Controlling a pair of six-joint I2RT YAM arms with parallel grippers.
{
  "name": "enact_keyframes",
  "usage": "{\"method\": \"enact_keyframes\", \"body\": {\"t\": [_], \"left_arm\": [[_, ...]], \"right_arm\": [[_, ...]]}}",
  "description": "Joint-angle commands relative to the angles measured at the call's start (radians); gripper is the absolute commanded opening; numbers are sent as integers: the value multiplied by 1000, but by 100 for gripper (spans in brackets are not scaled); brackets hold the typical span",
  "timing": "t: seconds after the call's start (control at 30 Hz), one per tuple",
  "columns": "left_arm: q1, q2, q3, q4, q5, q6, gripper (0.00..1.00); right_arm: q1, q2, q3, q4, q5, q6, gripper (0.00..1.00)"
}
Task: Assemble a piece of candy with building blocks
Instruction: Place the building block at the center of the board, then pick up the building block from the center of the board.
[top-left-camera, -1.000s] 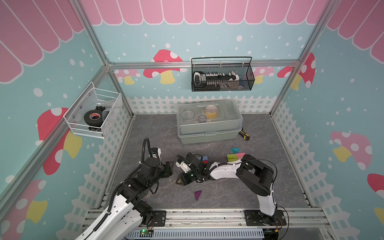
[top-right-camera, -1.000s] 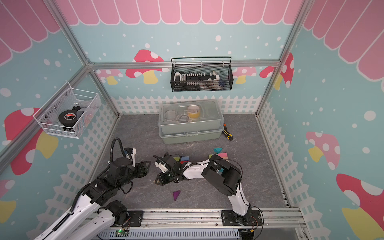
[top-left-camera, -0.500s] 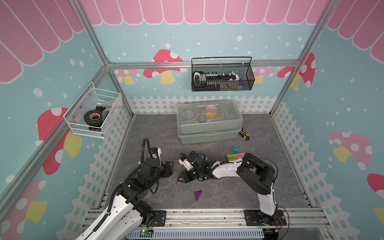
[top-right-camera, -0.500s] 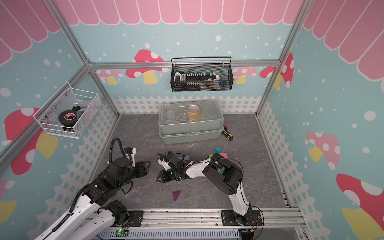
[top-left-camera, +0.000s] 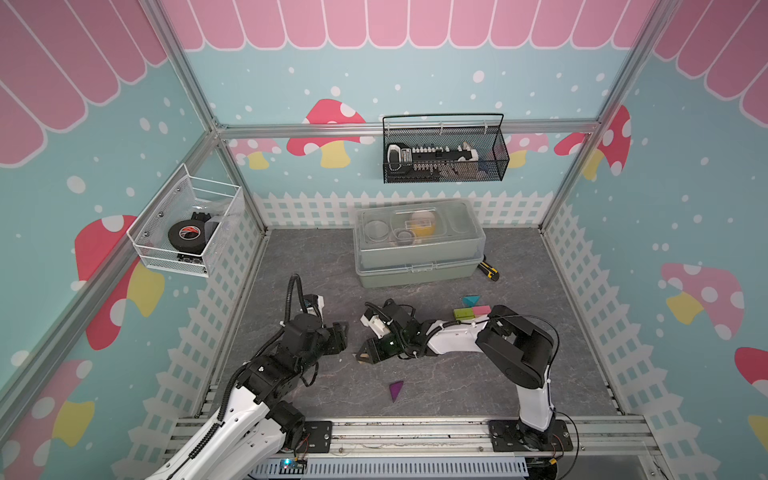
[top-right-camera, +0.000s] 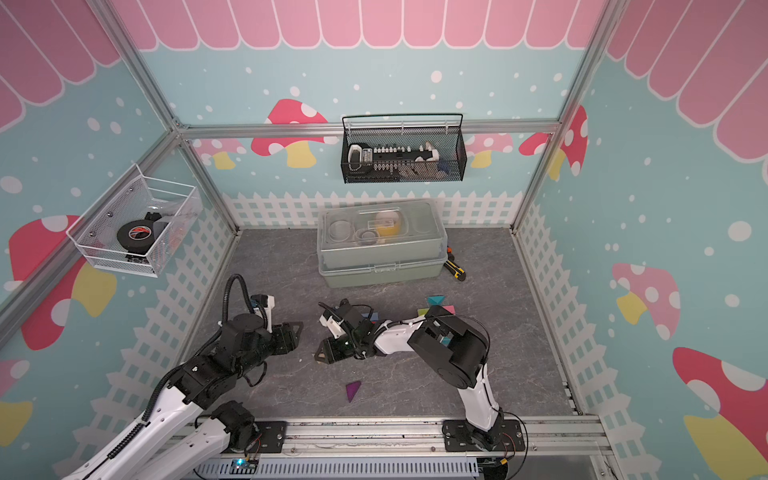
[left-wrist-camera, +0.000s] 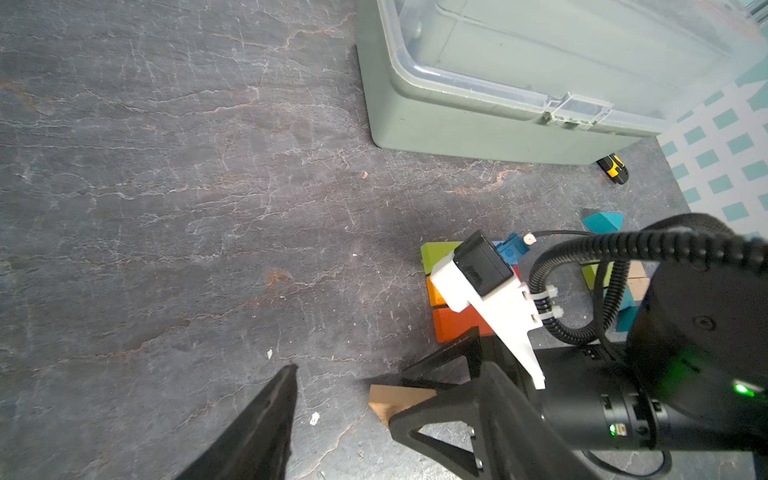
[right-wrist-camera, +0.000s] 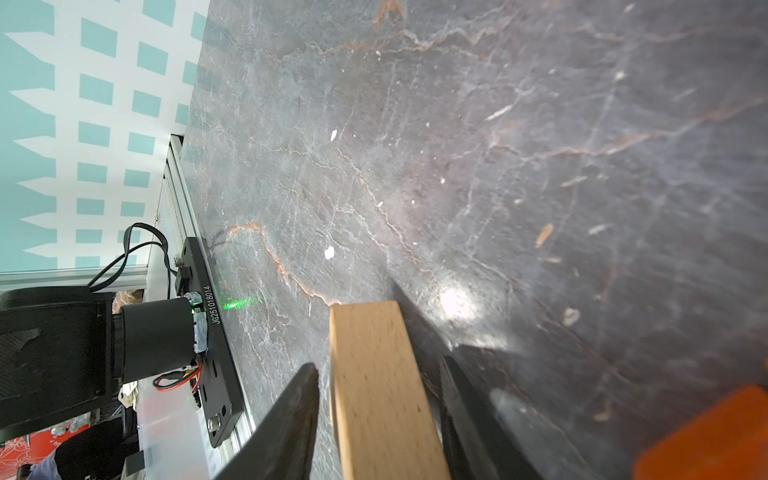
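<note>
A plain tan block (right-wrist-camera: 382, 386) lies on the grey mat between the fingers of my right gripper (right-wrist-camera: 378, 365), with a gap on each side, so the jaws stand open around it. Both top views show this gripper (top-left-camera: 370, 351) low near the mat's middle, over the tan block (top-left-camera: 363, 357). My left gripper (top-left-camera: 338, 338) hovers open just to its left, holding nothing; both fingers show in the left wrist view. Green (left-wrist-camera: 436, 253), orange (left-wrist-camera: 436, 293) and red (left-wrist-camera: 453, 324) bars lie together behind the right gripper. A purple triangle (top-left-camera: 395, 390) lies alone near the front.
A lidded plastic box (top-left-camera: 417, 249) stands at the back, with a yellow-black knife (top-left-camera: 488, 270) beside it. Green (top-left-camera: 464, 312) and pink (top-left-camera: 482, 309) bars and a teal triangle (top-left-camera: 471, 300) lie to the right. A black wire basket (top-left-camera: 444, 153) and a white one (top-left-camera: 187, 232) hang on the walls.
The right gripper's jaws have spread apart off the tan block, which now rests on the mat. The left arm has stayed where it was.
</note>
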Motion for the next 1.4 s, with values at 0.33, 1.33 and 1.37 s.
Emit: {"method": "enact_keyframes", "body": {"t": [0.33, 1.33, 1.37], "left_arm": [[-6, 22, 105, -43, -30, 97, 69], [-176, 565, 412, -354, 89, 1055, 87], [-176, 574, 397, -338, 94, 1079, 87]], "right_arm": [[-26, -153, 2, -191, 97, -92, 65], [-207, -1049, -602, -224, 655, -487, 97], [-207, -1059, -615, -225, 662, -487, 97]]}}
